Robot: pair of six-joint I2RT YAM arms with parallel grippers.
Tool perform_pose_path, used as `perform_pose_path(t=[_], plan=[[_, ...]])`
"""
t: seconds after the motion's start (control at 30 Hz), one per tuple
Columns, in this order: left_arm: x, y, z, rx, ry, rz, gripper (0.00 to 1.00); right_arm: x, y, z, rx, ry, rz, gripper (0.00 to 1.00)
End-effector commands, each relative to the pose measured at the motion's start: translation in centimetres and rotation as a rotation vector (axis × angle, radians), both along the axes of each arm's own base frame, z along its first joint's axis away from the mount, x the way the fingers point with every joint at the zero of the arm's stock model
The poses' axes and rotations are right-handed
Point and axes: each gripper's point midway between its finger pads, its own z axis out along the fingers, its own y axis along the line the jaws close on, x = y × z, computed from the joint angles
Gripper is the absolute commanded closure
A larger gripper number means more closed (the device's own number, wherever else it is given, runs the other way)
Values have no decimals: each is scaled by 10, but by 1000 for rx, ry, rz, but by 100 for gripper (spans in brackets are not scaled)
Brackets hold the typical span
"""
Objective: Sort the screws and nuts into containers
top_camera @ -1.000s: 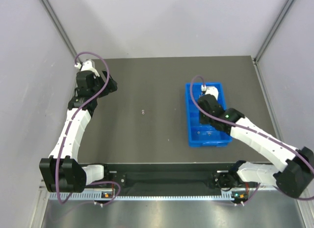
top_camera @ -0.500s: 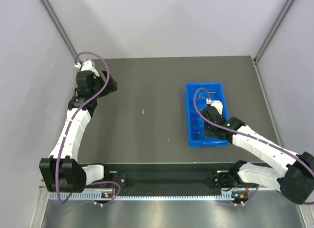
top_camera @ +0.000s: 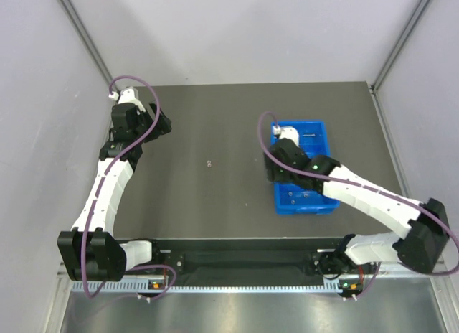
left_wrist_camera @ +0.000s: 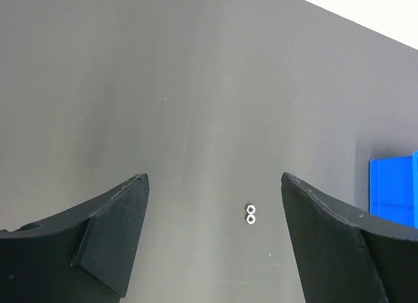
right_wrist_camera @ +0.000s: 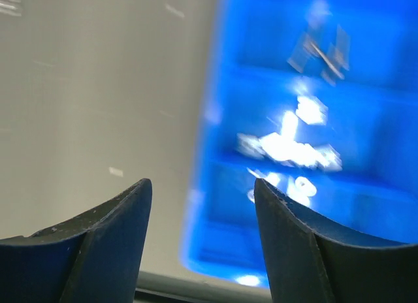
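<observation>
Compared with half a second earlier, the right gripper (right_wrist_camera: 202,185) had swung from over the lower middle of the blue tray (top_camera: 305,208) toward the upper left, and now hung above the tray's left wall. The left arm had not moved. In the top view the tray lay right of centre on the dark table (top_camera: 215,118), its long axis running top to bottom of the frame. The right fingers stood apart with nothing between them. Below them, blurred silvery hardware (right_wrist_camera: 290,146) lay in the compartments, too smeared to tell its kind. Two nuts (left_wrist_camera: 250,213) lay touching near the table's centre, one above the other. The left gripper (left_wrist_camera: 214,182) was spread wide, empty.
</observation>
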Motion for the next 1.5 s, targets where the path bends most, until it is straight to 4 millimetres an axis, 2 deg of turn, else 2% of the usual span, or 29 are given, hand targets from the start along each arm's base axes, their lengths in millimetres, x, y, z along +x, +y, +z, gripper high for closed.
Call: perform_pose_path(t=[0.0, 0.03, 0.07, 0.1, 0.17, 0.2, 0.27, 0.3, 0.4, 0.53, 0.7, 1.0, 1.33, 1.47], plan=[[7, 3, 9, 5, -45, 8, 13, 23, 70, 36, 95, -111, 118, 36], [7, 3, 10, 5, -46, 8, 13, 23, 94, 41, 121, -133, 171, 35], [7, 3, 10, 6, -45, 7, 13, 24, 109, 39, 132, -127, 203, 36], [7, 4, 9, 7, -43, 9, 13, 26, 131, 32, 121, -112, 238, 35], [7, 4, 8, 7, -40, 9, 13, 32, 155, 23, 118, -107, 275, 36], [7, 3, 8, 6, -40, 6, 13, 38, 173, 11, 103, -93, 291, 36], [7, 2, 8, 4, -40, 2, 13, 44, 192, 0, 103, -80, 303, 36], [7, 2, 8, 4, -39, 0, 13, 51, 208, -9, 103, -72, 302, 36], [7, 3, 8, 6, -40, 6, 13, 66, 234, -25, 102, -67, 297, 37], [7, 1, 8, 3, -40, -1, 13, 80, 257, -36, 110, -79, 291, 38], [7, 0, 9, -3, -42, -7, 13, 98, 270, -49, 83, -108, 271, 40], [7, 0, 9, -5, -43, -9, 13, 112, 269, -85, 31, -86, 242, 43], [7, 0, 9, -6, -45, -9, 13, 119, 263, -94, 21, -73, 229, 46], [7, 0, 9, -6, -45, -9, 13, 120, 261, -104, 10, -59, 230, 49]])
